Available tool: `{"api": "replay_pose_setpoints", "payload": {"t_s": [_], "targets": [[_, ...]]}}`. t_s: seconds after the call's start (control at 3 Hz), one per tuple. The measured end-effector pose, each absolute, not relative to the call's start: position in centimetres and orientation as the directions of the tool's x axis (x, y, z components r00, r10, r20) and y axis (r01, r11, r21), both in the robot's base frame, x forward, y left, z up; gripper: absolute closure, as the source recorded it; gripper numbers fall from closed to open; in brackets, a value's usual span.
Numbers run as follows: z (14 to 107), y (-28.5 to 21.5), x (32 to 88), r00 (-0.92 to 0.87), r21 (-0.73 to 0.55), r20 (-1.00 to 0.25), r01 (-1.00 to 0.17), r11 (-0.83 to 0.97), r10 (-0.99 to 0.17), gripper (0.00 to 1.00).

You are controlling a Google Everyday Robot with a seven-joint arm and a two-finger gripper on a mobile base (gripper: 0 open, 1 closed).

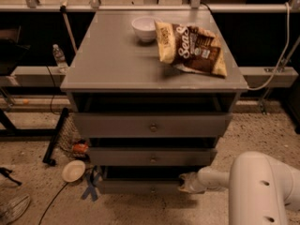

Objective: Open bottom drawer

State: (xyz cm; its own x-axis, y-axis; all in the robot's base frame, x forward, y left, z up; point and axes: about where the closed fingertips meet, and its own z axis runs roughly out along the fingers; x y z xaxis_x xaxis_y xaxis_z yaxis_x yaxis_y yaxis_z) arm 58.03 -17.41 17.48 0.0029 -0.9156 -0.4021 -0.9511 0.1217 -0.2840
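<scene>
The bottom drawer (136, 186) is the lowest, slimmest grey front of the grey cabinet (117, 64). It stands pulled out a little, with a dark gap above it. Its small knob (151, 189) shows faintly at centre. My gripper (186, 183) is at the drawer's right end, at the top edge of the front, on the end of my white arm (262, 186) that reaches in from the lower right. The top drawer (152, 124) and middle drawer (152, 156) also stand slightly out.
A white bowl (144, 28) and a snack bag (192, 48) lie on the cabinet top. On the floor at left are a small round dish (73, 170), blue tape (91, 186) and a black frame leg (56, 137), and on the grey ledge a water bottle (58, 57).
</scene>
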Motion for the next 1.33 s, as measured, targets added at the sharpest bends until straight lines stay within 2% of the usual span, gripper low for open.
{"api": "replay_pose_setpoints", "payload": {"t_s": [1.0,1.33], "targets": [[17.9,-17.7,55.8,-0.01,-0.276,-0.393,-0.953,0.128,-0.92,1.0],[17.5,-18.4,52.3,-0.051,-0.248,-0.4,-0.955,0.161,-0.915,1.0]]}}
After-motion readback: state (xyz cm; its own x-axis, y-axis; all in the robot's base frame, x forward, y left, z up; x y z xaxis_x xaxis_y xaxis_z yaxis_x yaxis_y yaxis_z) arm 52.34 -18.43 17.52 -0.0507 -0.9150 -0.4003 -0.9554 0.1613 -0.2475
